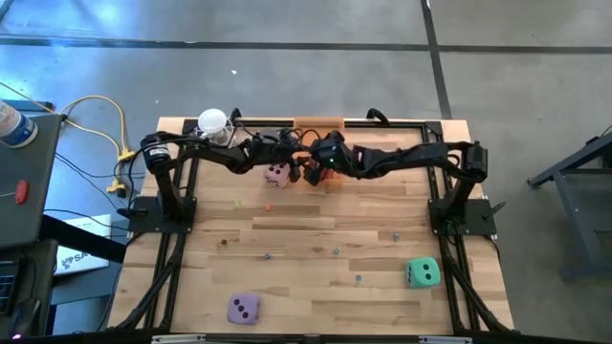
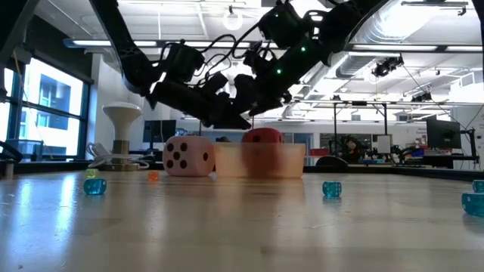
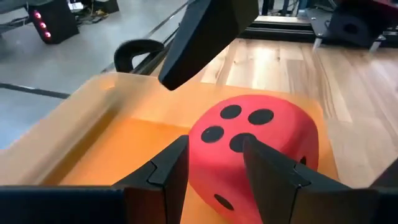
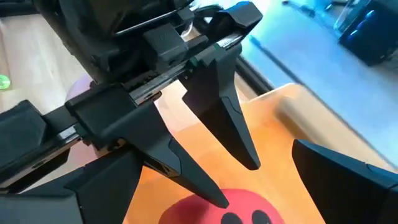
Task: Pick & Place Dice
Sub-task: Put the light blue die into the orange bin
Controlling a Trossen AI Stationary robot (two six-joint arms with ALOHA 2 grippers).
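Note:
The red die (image 2: 262, 143) (image 3: 280, 149) (image 4: 249, 213) sits in a shallow orange tray (image 2: 291, 162) (image 3: 93, 124) at the table's far middle. My left gripper (image 3: 214, 144) (image 1: 302, 164) is open, its fingertips right at the die's top. My right gripper (image 4: 189, 165) (image 1: 323, 161) hangs open just above, and one of its fingers (image 3: 205, 37) shows over the die. The pink die (image 1: 277, 174) (image 2: 189, 156) rests on the table left of the tray. The teal-green die (image 1: 423, 272) lies near the right edge and the purple die (image 1: 243, 308) near the front edge. My left gripper comes at the red die slanting down from the table's left. One fingertip (image 4: 214, 196) reaches the die's upper edge and the other (image 4: 249, 158) stands over the tray floor beside it. I cannot tell whether either touches. The die rests on the tray floor.
Small beads (image 2: 94, 186) (image 2: 331, 189) are scattered over the wooden table (image 1: 316, 239). A white lamp-like stand (image 1: 213, 123) is at the far left corner. Dark frame rails (image 1: 158, 277) run along both sides. The two arms crowd together over the tray.

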